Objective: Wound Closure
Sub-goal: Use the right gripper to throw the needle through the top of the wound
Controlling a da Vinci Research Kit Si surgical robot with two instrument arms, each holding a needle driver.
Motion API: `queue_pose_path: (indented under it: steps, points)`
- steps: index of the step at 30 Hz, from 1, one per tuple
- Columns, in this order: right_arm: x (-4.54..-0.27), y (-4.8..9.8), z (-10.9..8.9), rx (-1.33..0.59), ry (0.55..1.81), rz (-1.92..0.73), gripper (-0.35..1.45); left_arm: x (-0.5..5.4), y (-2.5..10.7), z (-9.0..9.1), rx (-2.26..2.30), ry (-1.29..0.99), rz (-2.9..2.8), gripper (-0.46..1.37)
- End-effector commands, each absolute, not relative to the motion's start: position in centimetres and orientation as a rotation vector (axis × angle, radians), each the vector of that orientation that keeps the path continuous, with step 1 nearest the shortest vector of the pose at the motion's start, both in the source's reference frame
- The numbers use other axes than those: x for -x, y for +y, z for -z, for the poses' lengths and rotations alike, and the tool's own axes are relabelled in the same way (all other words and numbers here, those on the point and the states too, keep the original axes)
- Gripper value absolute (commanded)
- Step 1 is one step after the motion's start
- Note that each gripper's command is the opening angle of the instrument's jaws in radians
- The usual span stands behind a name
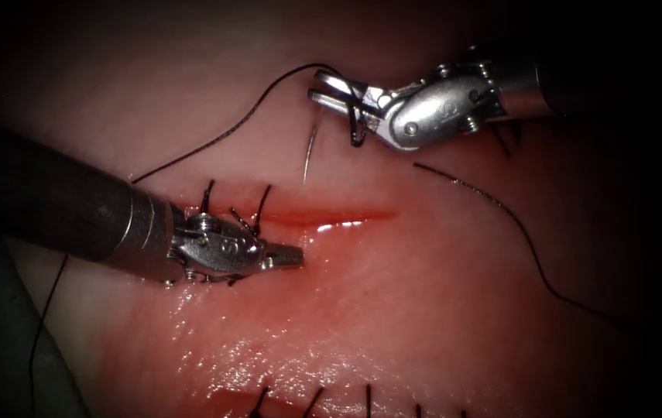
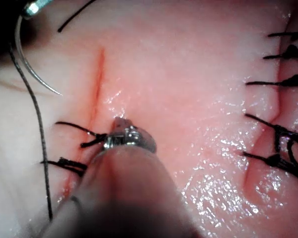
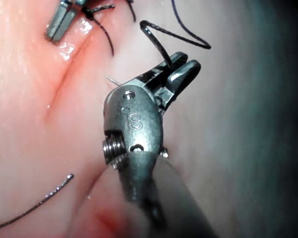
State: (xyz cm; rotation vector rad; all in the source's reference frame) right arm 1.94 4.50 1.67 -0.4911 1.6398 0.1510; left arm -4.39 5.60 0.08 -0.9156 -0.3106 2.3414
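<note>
Endoscope view, left to right: your left arm's silver needle driver [image 1: 288, 255] lay low over the pale pink pork-belly tissue [image 1: 423, 310], its jaws pressed together on nothing, the tip just below the short red open cut [image 1: 331, 217]. 2 dark knotted stitches [image 1: 234, 205] crossed the cut's left end, just beside that tool. Above the cut, the thin curved steel needle [image 1: 309, 155] hung clear of the tissue, held near its thread end by your right arm's silver needle driver [image 1: 327, 87], whose jaws were clamped on it with the black suture thread [image 1: 222, 139] wound about them. More thread [image 1: 516, 224] trailed over the tissue at right.

You had 2 risks, as I judged it: the thread coiled around the right jaws could snag or knot under tension, and a grip so far back could let the needle swivel.
</note>
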Motion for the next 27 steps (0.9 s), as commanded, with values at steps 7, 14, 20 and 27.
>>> queue_pose_path:
  steps: [7, 14, 20, 27]
  points:
    - [-1.89, 4.50, -1.67, 0.511, 1.629, -0.149, -0.35, 4.39, 5.60, -0.08, 0.920, -0.320, -2.342, -0.35]
    - [-1.88, 4.48, -1.68, 0.518, 1.619, -0.138, -0.35, 4.39, 5.60, -0.08, 0.920, -0.320, -2.342, -0.35]
    - [-1.88, 4.44, -1.72, 0.522, 1.615, -0.126, -0.35, 4.39, 5.59, -0.07, 0.921, -0.321, -2.343, -0.35]
    - [-1.88, 4.42, -1.73, 0.537, 1.610, -0.111, -0.35, 4.39, 5.59, -0.07, 0.919, -0.324, -2.338, -0.35]
